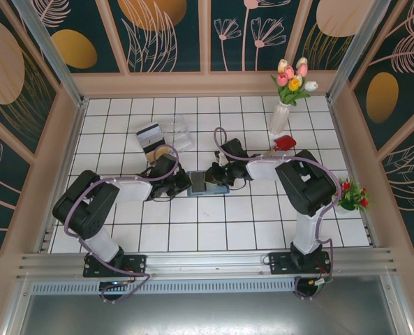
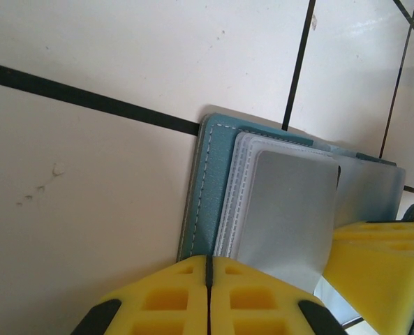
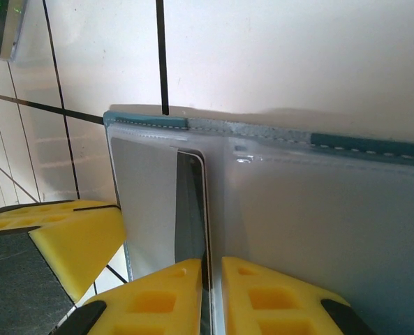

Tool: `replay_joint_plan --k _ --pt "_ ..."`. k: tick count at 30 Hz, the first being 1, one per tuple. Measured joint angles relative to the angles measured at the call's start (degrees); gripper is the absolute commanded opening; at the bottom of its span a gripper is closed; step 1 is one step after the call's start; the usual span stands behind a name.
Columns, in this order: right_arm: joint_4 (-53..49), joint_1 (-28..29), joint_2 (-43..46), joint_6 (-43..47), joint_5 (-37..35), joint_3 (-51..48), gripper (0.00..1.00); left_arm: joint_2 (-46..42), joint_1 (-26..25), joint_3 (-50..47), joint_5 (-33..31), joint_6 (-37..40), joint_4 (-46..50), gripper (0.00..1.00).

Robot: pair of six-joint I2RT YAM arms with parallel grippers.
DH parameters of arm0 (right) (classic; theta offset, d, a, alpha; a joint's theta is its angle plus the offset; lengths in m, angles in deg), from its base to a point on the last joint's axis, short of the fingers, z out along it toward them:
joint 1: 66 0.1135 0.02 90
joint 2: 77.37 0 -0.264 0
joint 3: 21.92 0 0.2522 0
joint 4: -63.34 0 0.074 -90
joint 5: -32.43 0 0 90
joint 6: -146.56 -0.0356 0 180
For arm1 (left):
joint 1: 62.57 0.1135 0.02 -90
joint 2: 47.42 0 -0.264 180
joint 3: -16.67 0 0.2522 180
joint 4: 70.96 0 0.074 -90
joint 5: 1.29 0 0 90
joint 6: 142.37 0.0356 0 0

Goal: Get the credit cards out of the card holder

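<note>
At the centre of the top view the teal card holder (image 1: 208, 190) lies open on the white tiles (image 1: 213, 230), between the two grippers; the left gripper (image 2: 208, 300) has its yellow pads pressed flat together at the holder's near edge, and I cannot tell whether anything is pinched; the right gripper (image 3: 214, 300) is closed to a slit on a thin dark card (image 3: 190, 209) standing up from the grey pockets; toward the upper left, a striped card (image 1: 149, 132) lies beside a clear box (image 1: 179, 131).

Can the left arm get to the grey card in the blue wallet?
Probably yes: the left gripper, shut, sits at the card holder's edge, the grey card just ahead with nothing over it.
</note>
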Motion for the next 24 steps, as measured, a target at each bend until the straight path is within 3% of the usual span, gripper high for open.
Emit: replay_joint_plan --k 13,24 --pt "-0.6 -0.2 -0.6 2.1 1.2 0.8 0.17 0.2 0.0 0.0 0.1 0.1 -0.4 0.12" --pt "-0.8 -0.2 -0.7 2.5 1.1 0.8 0.02 0.3 0.0 0.0 0.0 0.2 -0.5 0.13"
